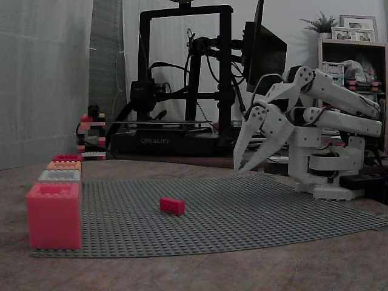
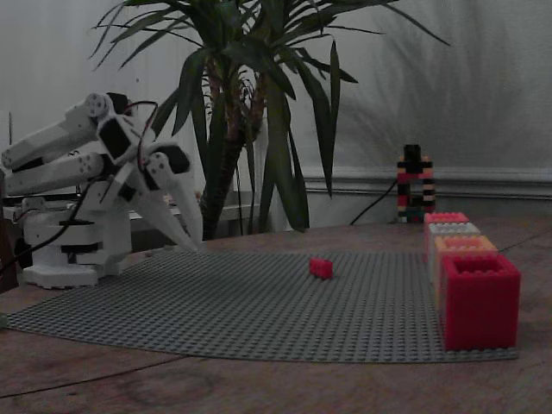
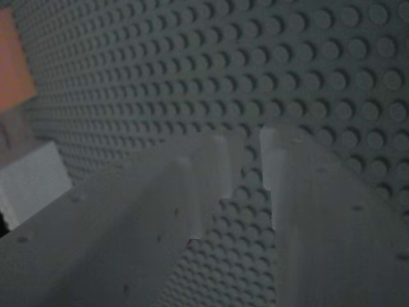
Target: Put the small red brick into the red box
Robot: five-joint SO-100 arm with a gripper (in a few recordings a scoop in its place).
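A dim room: a black-framed 3D printer behind the table in one fixed view, a tall green palm plant in the other. Across the brown table lies a wide grey studded baseplate. At its right end in that view sits the white five-joint arm, folded over its base, its gripper hanging just above the plate with nothing between the parted fingers; the wrist view looks down past them at bare studs.

Along the plate's left edge in the printer-side view runs a row of square studded boxes: nearest a pinkish-coral box, then a grey one, an orange one, and farthest the crimson red box. From these low angles I cannot tell what any of them holds.

The small red brick, a tiny studded block, lies loose near the middle of the plate, well apart from gripper and boxes alike. To my eye nothing is done yet: reach, grasp, carry and drop all remain.
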